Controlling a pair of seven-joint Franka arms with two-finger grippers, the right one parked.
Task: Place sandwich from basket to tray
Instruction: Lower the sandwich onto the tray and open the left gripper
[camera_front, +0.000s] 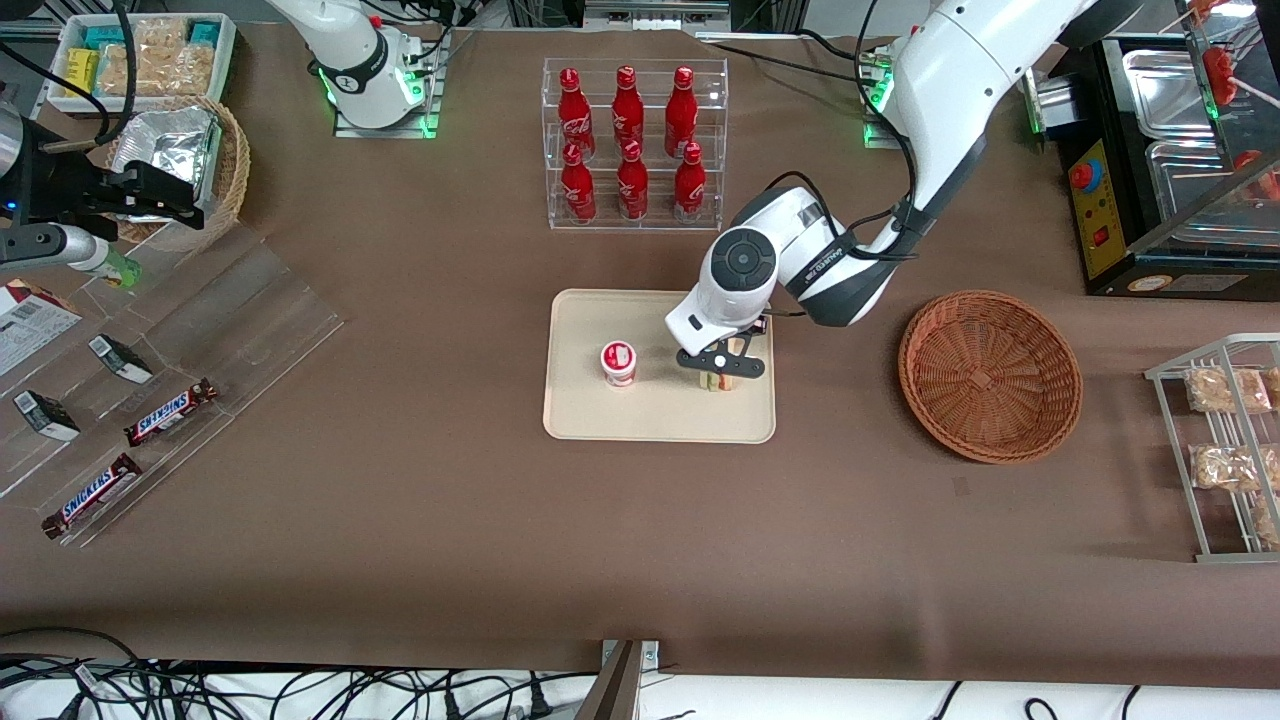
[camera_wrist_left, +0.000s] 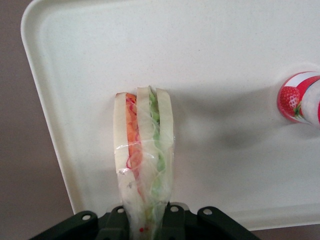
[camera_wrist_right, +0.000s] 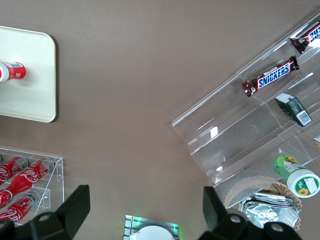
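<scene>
The sandwich (camera_front: 716, 381), a wrapped wedge of pale bread with red and green layers, lies about level over the cream tray (camera_front: 600, 420). My gripper (camera_front: 722, 372) is shut on it from above. In the left wrist view the sandwich (camera_wrist_left: 145, 145) runs out from between the black fingers (camera_wrist_left: 112, 224) of the gripper (camera_wrist_left: 145, 222), over the tray (camera_wrist_left: 225, 75) near a rounded corner. Whether its tip touches the tray I cannot tell. The reddish-brown wicker basket (camera_front: 990, 375) sits beside the tray, toward the working arm's end, with nothing in it.
A small strawberry cup (camera_front: 619, 363) stands on the tray beside the sandwich. A clear rack of red bottles (camera_front: 632, 140) is farther from the camera. Acrylic shelves with chocolate bars (camera_front: 170, 412) lie toward the parked arm's end; a wire rack of bagged snacks (camera_front: 1225, 440) toward the working arm's.
</scene>
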